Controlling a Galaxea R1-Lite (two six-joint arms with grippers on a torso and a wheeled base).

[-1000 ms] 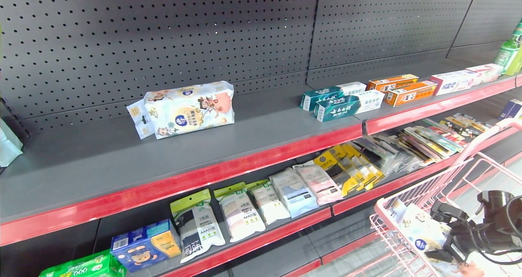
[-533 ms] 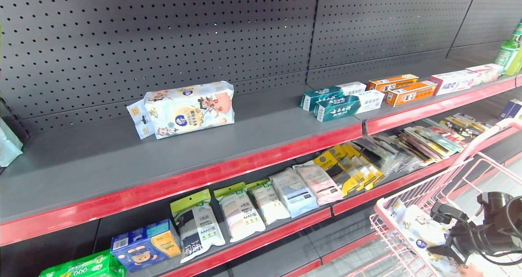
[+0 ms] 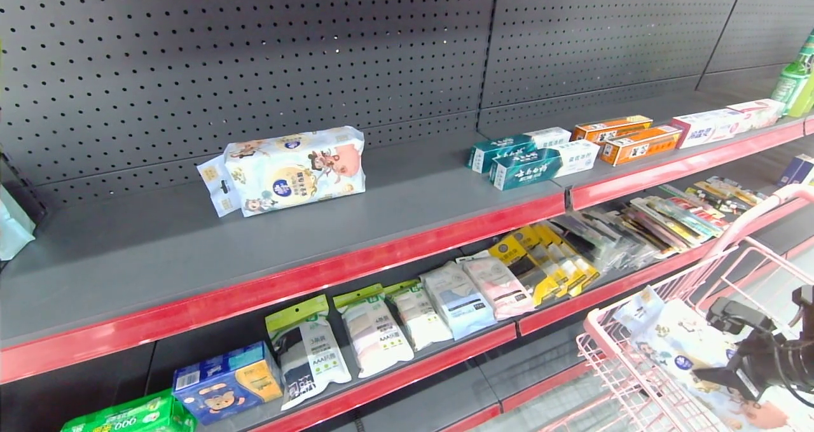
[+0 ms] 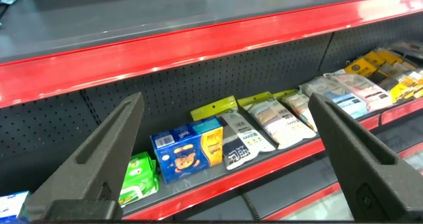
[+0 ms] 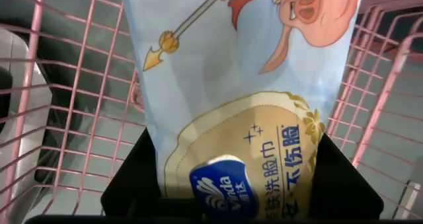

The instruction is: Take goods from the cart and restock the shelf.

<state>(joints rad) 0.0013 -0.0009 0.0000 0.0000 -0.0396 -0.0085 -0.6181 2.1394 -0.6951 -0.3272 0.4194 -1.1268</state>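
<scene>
Right wrist view: pale-blue cartoon-print tissue pkg [image 5: 246, 78] in end effector [image 5: 234, 179]

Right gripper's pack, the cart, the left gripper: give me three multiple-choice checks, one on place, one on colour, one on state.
1. Where is the pack that the right gripper holds?
A. On the top shelf
B. At the cart
C. On the lower shelf

2. What colour is the cart?
A. Blue
B. Grey
C. Pink

3. How is the left gripper?
A. Open and empty
B. Shut on a box
C. Shut on a pack

Answers:
1 B: in the right wrist view the cart's wires lie all around the held pack.
2 C: its wires are pink in both the head and right wrist views.
3 A: its fingers stand wide apart with nothing between them.
</scene>
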